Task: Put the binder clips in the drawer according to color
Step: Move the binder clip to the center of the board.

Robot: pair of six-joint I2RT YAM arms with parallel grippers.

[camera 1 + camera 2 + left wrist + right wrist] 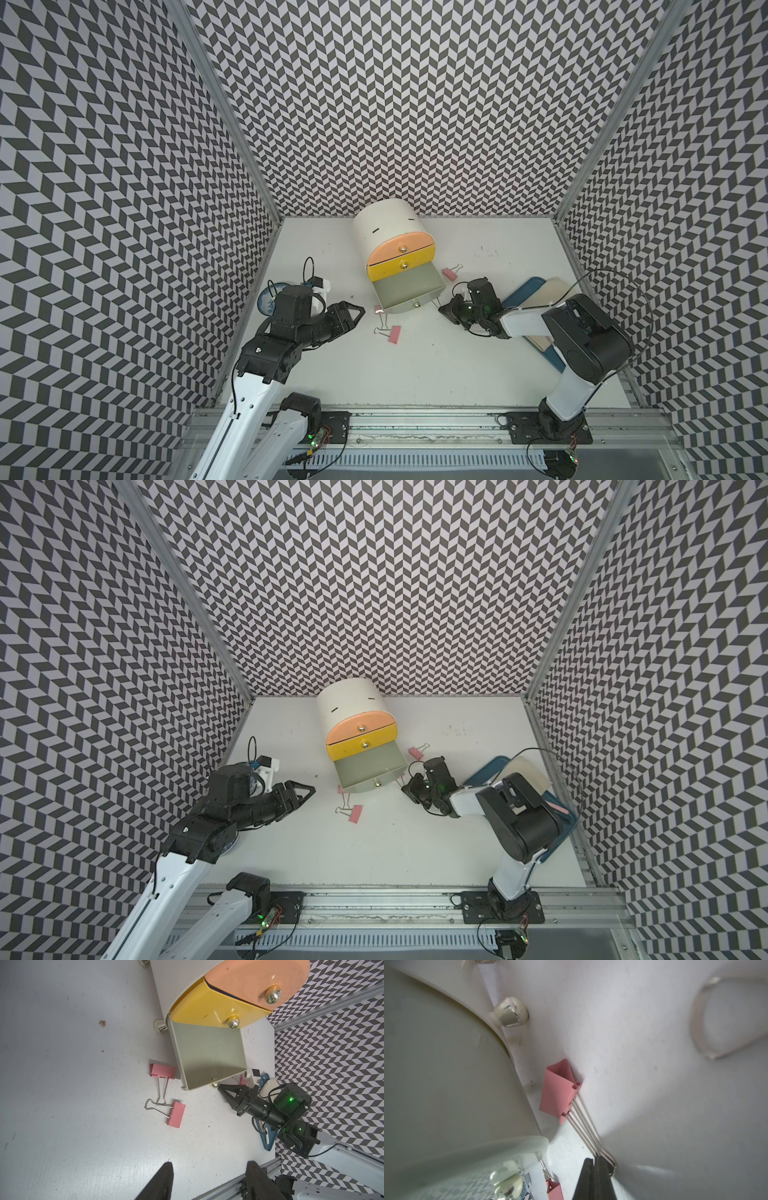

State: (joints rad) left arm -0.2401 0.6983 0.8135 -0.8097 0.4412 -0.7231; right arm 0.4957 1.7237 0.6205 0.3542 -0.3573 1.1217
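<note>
The right gripper (593, 1160) is pinched shut on the silver wire handles of a pink binder clip (558, 1093). The clip's folded body sits low over the table, just beside and outside the pulled-out grey-green bottom drawer (409, 289). The left gripper (359, 311) hovers with its jaws partly apart, holding nothing, near two clips on the table. A second pink clip (392, 334) lies flat, and a third pink clip (378, 309) lies against the drawer's front corner, their wire loops overlapping. A fourth pink clip (449, 273) lies at the drawer's other side. Above the drawer, the white cabinet (386, 224) shows a peach and a yellow drawer front with silver knobs. A blue tray (521, 291) lies under the right arm, and a patterned bowl (266, 301) sits behind the left arm.
</note>
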